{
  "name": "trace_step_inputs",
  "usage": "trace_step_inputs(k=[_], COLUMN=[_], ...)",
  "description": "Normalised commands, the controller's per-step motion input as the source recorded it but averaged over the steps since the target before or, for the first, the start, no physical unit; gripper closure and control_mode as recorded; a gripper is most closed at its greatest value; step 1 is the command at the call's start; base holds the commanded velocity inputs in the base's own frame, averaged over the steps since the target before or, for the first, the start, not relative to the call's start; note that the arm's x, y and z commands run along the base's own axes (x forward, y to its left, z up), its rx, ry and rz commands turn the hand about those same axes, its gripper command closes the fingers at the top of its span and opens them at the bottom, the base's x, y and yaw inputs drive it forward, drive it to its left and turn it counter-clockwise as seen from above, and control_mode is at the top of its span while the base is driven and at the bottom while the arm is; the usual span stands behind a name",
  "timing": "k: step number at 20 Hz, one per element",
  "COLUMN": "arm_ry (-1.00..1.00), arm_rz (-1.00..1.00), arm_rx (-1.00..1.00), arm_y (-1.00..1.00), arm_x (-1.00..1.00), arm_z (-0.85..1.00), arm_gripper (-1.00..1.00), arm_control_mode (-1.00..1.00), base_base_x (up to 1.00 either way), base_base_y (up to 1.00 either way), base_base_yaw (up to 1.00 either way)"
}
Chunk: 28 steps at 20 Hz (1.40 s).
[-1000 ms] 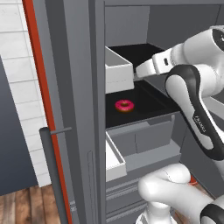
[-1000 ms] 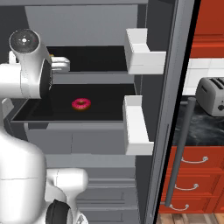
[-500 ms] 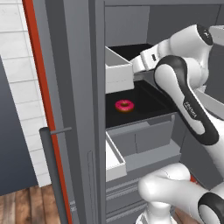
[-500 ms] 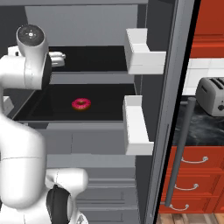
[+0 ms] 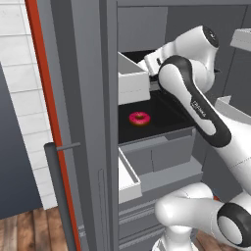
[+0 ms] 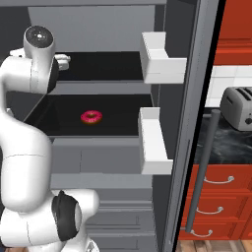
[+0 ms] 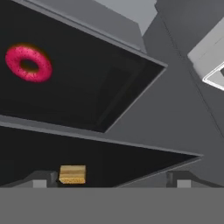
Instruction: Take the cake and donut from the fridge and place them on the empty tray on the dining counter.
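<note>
Inside the fridge [image 6: 118, 44] my arm reaches over the upper black shelf [image 6: 108, 66], and my jaws [image 7: 111, 177] stand wide, closed on nothing. Along my hand's own view, the cake [image 7: 72, 174] sits on that upper shelf just inside one of my fingertips [image 7: 40, 178], close beside it; whether the two touch I cannot tell. On the lower black shelf [image 5: 157, 120] the donut [image 5: 139, 118] lies flat with its pink icing up, well apart from my hand, and it shows again from the right base view [image 6: 91, 116] and in my hand view [image 7: 29, 63]. White door bins [image 6: 160, 64] hang on the open doors to either side. Beyond the right door, a toaster [image 6: 238, 106] stands on a dark counter [image 6: 229, 142] over red drawers [image 6: 216, 206].
</note>
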Motion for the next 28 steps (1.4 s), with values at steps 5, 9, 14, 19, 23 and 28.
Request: trace_step_inputs(k=[5,9,14,19,23,28], arm_ry=[0.0,0.0,0.0,0.03,0.04,0.01], arm_rz=[0.0,0.0,0.0,0.0,0.0,0.0], arm_rx=[-0.05,-0.04,-0.01,0.0,0.0,0.0], arm_y=[0.19,0.06,0.0,0.05,0.09,0.16], arm_x=[0.36,0.37,0.39,0.4,0.32,0.21], arm_z=[0.0,0.0,0.0,-0.08,-0.17,-0.08], arm_gripper=[-1.0,-1.0,-1.0,-1.0,-1.0,-1.0], arm_control_mode=[-1.0,-1.0,-1.0,-1.0,-1.0,-1.0], base_base_x=[0.0,0.0,0.0,0.0,0.0,0.0], base_base_y=[0.0,0.0,0.0,0.0,0.0,0.0], base_base_yaw=[0.0,0.0,0.0,0.0,0.0,0.0])
